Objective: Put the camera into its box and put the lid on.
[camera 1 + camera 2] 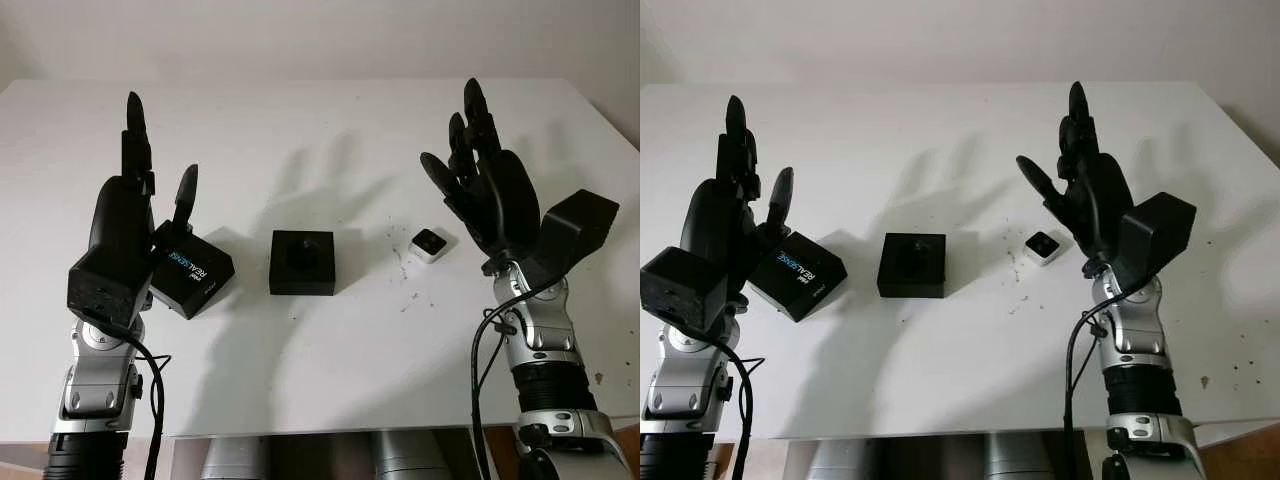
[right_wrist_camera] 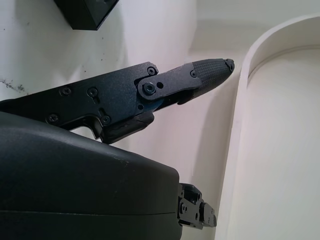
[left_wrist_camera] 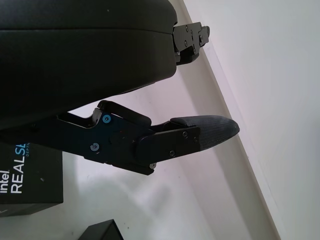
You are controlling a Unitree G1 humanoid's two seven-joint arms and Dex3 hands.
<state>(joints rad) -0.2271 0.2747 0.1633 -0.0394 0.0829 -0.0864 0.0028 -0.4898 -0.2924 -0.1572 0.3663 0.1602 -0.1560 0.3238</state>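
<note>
Black right hand (image 1: 480, 185) raised, open, holding nothing, nearer the small white camera (image 1: 431, 244) lying just inboard of it on the white bench (image 1: 320, 360). Further inboard, well apart: open black box (image 1: 302, 262) at centre. Beyond that, RealSense lid (image 1: 192, 268) beside raised, open left hand (image 1: 135, 215).

Matt white table (image 1: 330, 360), matt black box (image 1: 302, 262), glossy black hand (image 1: 120, 230) shell

Small white camera (image 1: 430, 243) right of open black box (image 1: 302, 262); printed black lid (image 1: 192, 268) tilted, left.
</note>
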